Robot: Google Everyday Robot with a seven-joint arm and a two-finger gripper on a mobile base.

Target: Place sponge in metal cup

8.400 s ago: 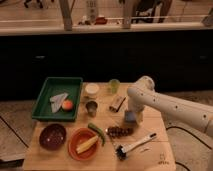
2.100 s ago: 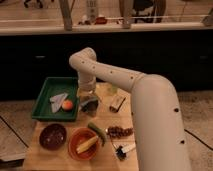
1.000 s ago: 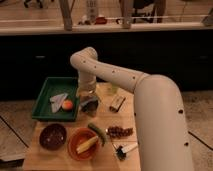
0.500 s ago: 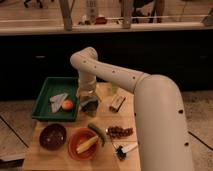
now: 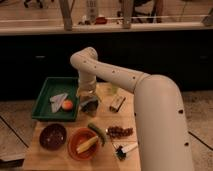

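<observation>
In the green tray (image 5: 42, 100), beside an orange ball (image 5: 67, 104), the grey cloth lies loosely folded, long axis roughly front-back; the end effector (image 5: 89, 105) hangs just right of the tray, fingers spread.

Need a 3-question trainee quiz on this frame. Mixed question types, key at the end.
1. True or false: the grey cloth lies in the green tray.
2. Pick one. Where is the hand?
A. at the green tray's right edge
B. over the dark bowl
C. beside the brush at the table's front
3. Short answer: what lies right beside the grey cloth in the tray?

Key
1. True.
2. A.
3. The orange ball.
</observation>
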